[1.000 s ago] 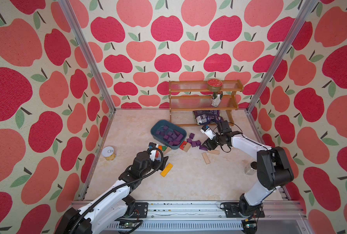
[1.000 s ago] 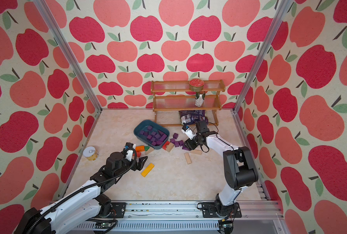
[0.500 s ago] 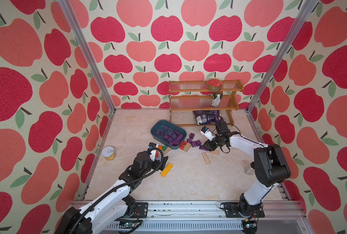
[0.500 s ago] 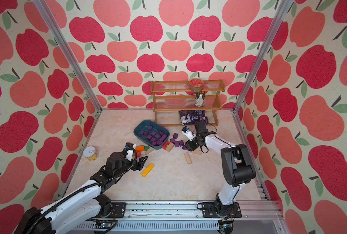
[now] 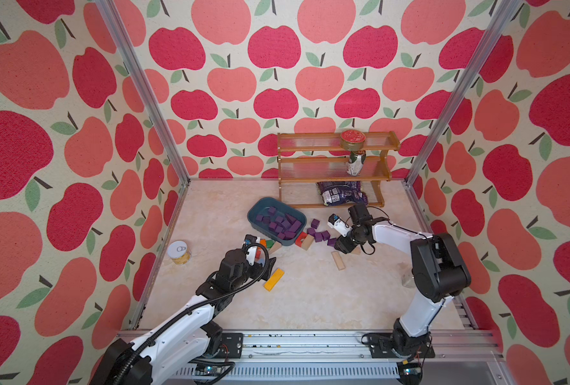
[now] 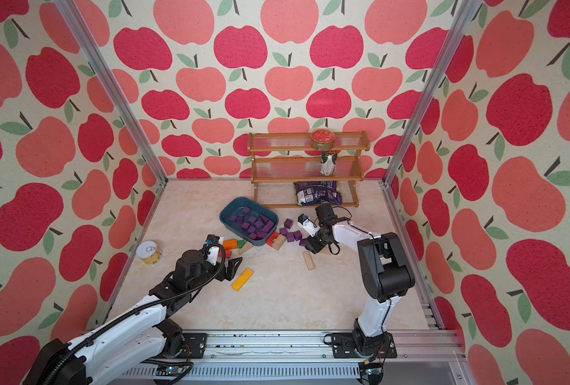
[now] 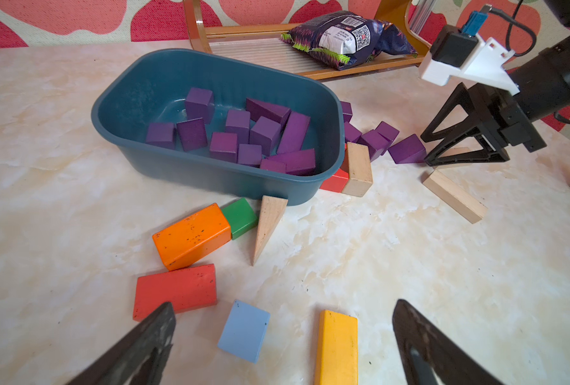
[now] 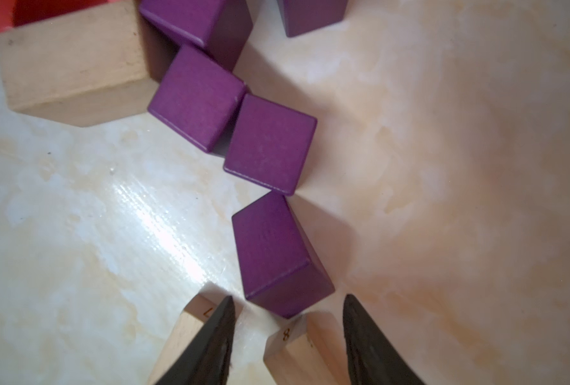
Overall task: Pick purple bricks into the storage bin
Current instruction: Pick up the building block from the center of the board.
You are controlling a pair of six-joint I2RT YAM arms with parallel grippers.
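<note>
Purple matte wooden block (image 8: pixel 277 253) lies skewed, only 1 corner between the open jaws of my right gripper (image 8: pixel 287 298). I'd advance, square up, then close.

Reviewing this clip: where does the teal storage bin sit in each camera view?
Both top views: storage bin mid-floor, just in front of the wooden rack.
Left wrist: bin straight ahead of the open left hand, beyond the orange block.
Right wrist: not in it.
Shared landmark: the tan block beside the bin's corner, visible in all four views.
</note>
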